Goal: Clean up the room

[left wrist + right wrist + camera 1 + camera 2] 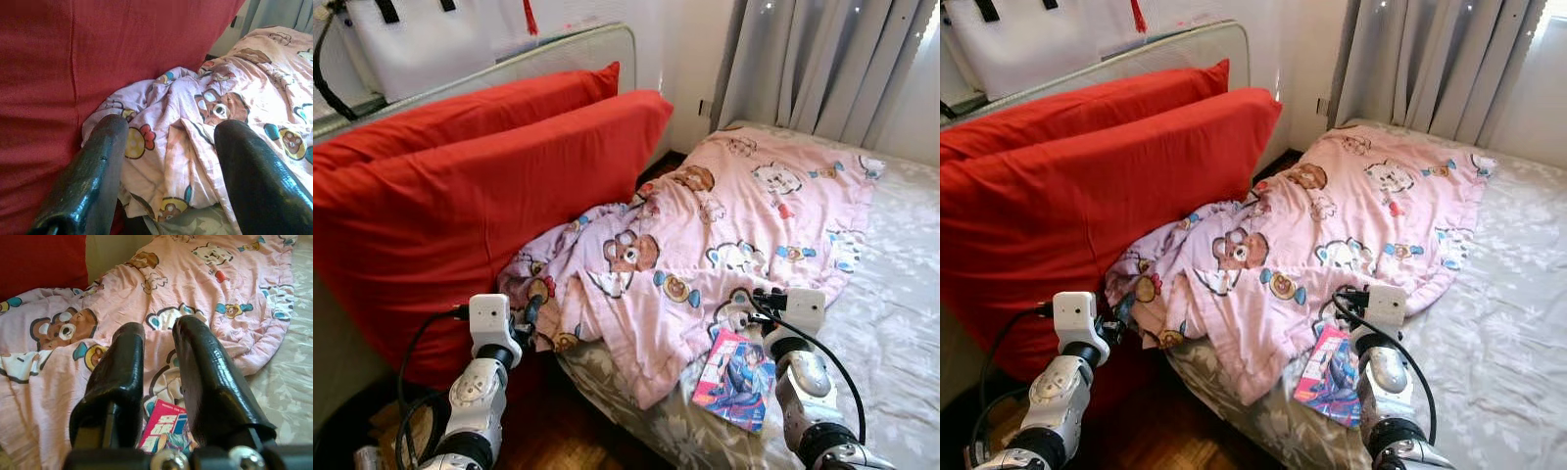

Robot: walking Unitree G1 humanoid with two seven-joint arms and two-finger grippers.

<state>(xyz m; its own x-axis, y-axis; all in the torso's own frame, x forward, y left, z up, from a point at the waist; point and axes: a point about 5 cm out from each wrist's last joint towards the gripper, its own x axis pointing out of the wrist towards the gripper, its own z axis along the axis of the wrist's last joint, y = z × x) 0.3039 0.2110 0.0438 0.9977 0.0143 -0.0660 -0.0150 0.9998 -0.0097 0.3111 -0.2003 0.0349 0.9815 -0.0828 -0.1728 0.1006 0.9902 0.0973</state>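
- a crumpled pink blanket point(724, 235) printed with cartoon bears lies spread across the bed point(901, 323), its bunched end hanging over the bed's edge.
- two big red pillows point(460, 196) stand just beside the blanket.
- a pink comic book point(736, 379) lies on the bed, touching the blanket's lower hem.
- left claw point(168, 161), fingers apart, hovers at the blanket's bunched end.
- right claw point(159, 340), fingers nearly together with a narrow gap, holds nothing above the blanket, near the book.
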